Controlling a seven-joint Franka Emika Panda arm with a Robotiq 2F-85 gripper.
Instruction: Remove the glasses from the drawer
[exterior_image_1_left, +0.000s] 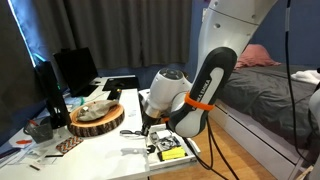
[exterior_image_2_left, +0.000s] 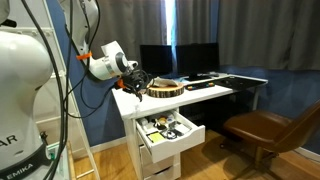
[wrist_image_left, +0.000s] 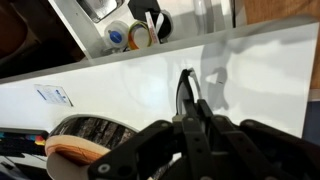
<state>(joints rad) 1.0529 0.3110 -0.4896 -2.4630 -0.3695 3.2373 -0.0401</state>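
Gripped the glasses (wrist_image_left: 185, 82), a thin dark sliver, in the clenched jaws of the gripper (wrist_image_left: 192, 108), above the white desk (wrist_image_left: 260, 70) and outside the drawer (exterior_image_2_left: 172, 143). Showed that drawer open at 11 o'clock in the wrist view, with 2 tape rolls (wrist_image_left: 130, 37) inside. Hovered apart from the wood slice (wrist_image_left: 85, 135) at 8 o'clock.

White drawer (exterior_image_2_left: 175, 144) (yellow clutter (exterior_image_1_left: 170, 153) inside), dark glasses (wrist_image_left: 185, 83), black end effector (wrist_image_left: 189, 108).
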